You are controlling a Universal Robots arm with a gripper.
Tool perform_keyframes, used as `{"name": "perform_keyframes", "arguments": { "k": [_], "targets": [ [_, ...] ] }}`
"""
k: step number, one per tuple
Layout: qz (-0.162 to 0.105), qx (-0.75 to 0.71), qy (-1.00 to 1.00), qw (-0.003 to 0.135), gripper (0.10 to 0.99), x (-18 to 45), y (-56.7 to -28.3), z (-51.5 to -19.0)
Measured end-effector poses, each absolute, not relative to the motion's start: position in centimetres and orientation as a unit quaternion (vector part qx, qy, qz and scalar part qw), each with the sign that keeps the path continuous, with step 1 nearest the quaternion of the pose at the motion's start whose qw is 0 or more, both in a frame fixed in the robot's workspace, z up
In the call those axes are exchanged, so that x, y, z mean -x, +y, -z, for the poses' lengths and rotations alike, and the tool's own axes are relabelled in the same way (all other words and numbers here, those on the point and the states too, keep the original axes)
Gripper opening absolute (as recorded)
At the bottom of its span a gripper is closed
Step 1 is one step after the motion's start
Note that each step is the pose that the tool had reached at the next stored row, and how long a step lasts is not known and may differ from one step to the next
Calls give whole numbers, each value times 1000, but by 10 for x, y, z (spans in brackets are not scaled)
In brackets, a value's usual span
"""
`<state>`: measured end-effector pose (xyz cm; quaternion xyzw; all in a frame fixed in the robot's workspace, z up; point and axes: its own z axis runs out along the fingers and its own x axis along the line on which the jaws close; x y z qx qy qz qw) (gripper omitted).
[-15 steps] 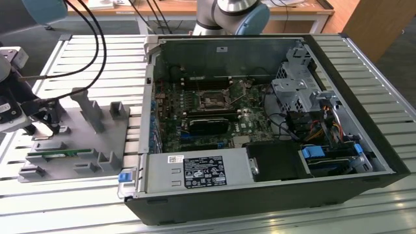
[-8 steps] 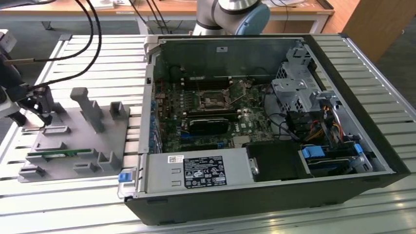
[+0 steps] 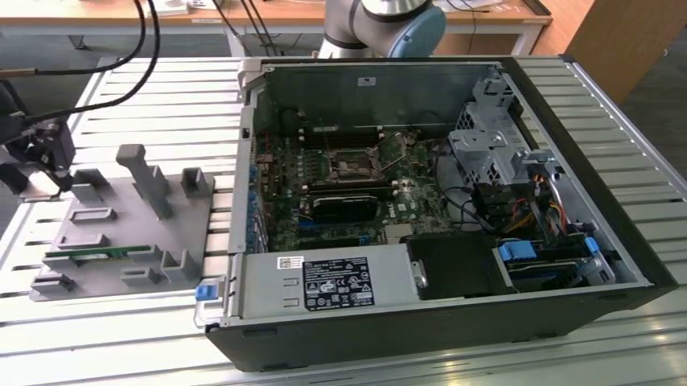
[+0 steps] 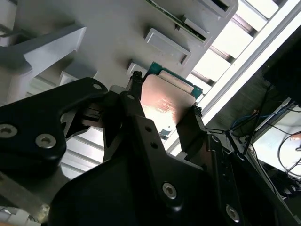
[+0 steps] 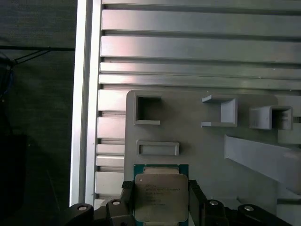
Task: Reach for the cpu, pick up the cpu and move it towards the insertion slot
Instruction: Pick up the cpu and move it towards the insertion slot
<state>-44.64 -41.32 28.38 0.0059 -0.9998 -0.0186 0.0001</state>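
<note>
Black fingers (image 5: pixel 128 195) of the gripper (image 5: pixel 161 187) are seen closed against two opposite edges of the cpu (image 5: pixel 161 200), which is held between them, silvery lid exposed. Just beyond the fingertips a grey fixture plate (image 5: pixel 197 141) with raised pockets is laid on a slatted metal table (image 5: pixel 188 47). The chip is lifted clear of the plate. The insertion slot (image 3: pixel 351 165) is seen well apart from the fingers, inside an open computer case (image 3: pixel 429 338).
</note>
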Motion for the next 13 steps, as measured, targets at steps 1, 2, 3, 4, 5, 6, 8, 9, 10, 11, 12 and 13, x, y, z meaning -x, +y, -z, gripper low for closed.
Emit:
{"name": "perform_keyframes", "arguments": {
  "k": [1, 2, 3, 4, 5, 6, 8, 9, 10, 11, 12, 13],
  "targets": [
    [19, -6, -1000, 0, 545, 446, -413, -288],
    [19, -6, -1000, 0, 545, 446, -413, -293],
    [19, -6, -1000, 0, 545, 446, -413, -298],
    [19, -6, -1000, 0, 545, 446, -413, -302],
    [19, -6, -1000, 0, 545, 446, -413, -307],
    [19, -6, -1000, 0, 545, 446, -413, -311],
    [19, -6, -1000, 0, 545, 446, -413, -320],
    [19, -6, -1000, 0, 545, 446, -413, -325],
    [19, -6, -1000, 0, 545, 446, -413, -329],
    [19, -6, -1000, 0, 545, 446, -413, -334],
    [19, -6, -1000, 0, 545, 446, -413, -338],
    [19, -6, -1000, 0, 545, 446, -413, -343]
  ]
}}
